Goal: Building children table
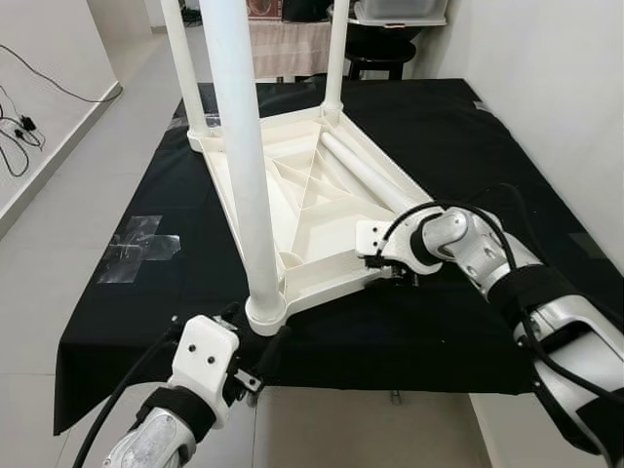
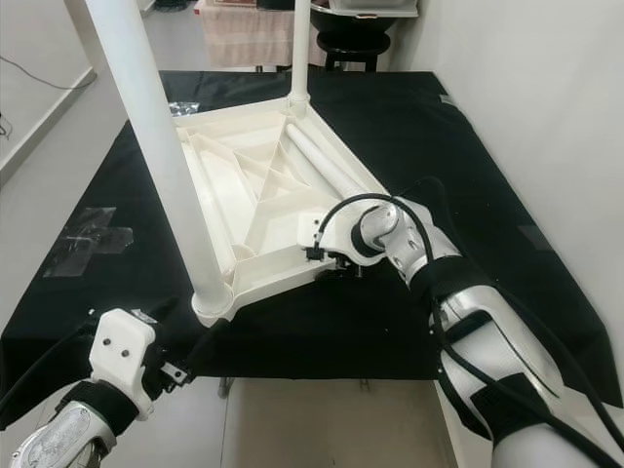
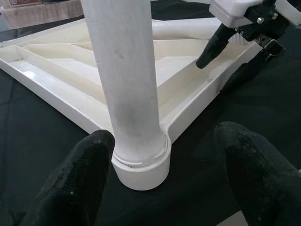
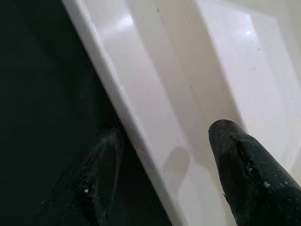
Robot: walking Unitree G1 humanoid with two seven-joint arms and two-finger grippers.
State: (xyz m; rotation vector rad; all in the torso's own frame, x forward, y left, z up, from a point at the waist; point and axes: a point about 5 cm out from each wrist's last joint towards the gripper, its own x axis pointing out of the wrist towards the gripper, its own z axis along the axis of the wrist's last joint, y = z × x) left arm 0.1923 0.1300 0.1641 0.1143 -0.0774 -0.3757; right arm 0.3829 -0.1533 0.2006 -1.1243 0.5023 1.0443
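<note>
A white children's table top (image 1: 322,210) lies upside down on a black cloth (image 1: 468,146). Three white legs stand in its corner sockets: the near leg (image 1: 244,166) in front and two at the far end. Another leg (image 1: 369,174) lies loose inside the ribbed underside. My left gripper (image 1: 252,336) is open, its fingers (image 3: 75,183) on either side of the near leg's socket (image 3: 141,165) without pressing on it. My right gripper (image 1: 385,268) is open and straddles the top's near right rim (image 4: 141,122), one finger inside and one outside on the cloth.
The black cloth covers a low platform whose front edge (image 1: 292,390) runs just before me. Clear tape (image 1: 141,249) is stuck on the black cloth at left, with cables (image 1: 19,132) by the left wall. A dark stool (image 1: 380,54) and a draped table stand behind. A white wall (image 1: 556,88) runs along the right.
</note>
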